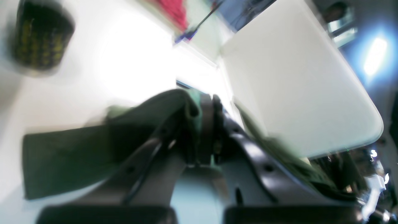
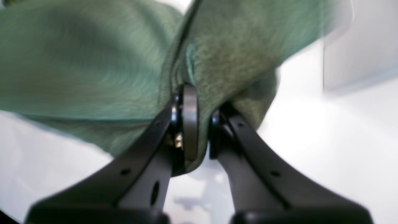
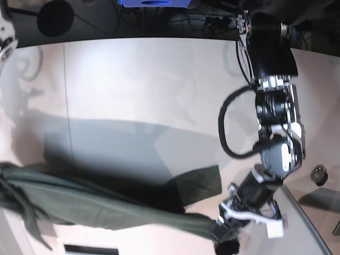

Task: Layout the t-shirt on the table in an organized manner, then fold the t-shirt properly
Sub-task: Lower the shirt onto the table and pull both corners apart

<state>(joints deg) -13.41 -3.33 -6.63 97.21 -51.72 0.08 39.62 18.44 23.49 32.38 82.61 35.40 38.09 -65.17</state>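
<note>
Black curved fingers of my right gripper point(image 2: 199, 124) fill the near edge of the right wrist view, its jaws pressed together on a bunched fold of the large plain dark green t-shirt point(image 2: 93, 71) of thin soft jersey. My left gripper point(image 1: 213, 124) shows much the same in its own blurred view: jaws closed tight, pinching a ridge of the same cloth, with a sleeve-like flap spreading to the left. From the base view I judge the garment is stretched as a long twisted band between the two arms, lifted near the left gripper at the right and held about as high over the big smooth white table point(image 3: 133, 79) toward the left edge, where the other arm is out of frame. One flap hangs free near the middle. A small black cup with gold dots point(image 1: 40, 37) stands on the table to the far left in the left wrist view, and a grey raised tray-like panel point(image 1: 295, 77) sits just beside the left gripper. I take it I am spreading the shirt, not yet folding. My worry is the rope-like twist: laid down like this it would land bunched, not flat. Pulling harder could slip the thin jersey from either pinch, and a wide swing could drag the hanging flap over the cup or snag it on the panel's edge.
</note>
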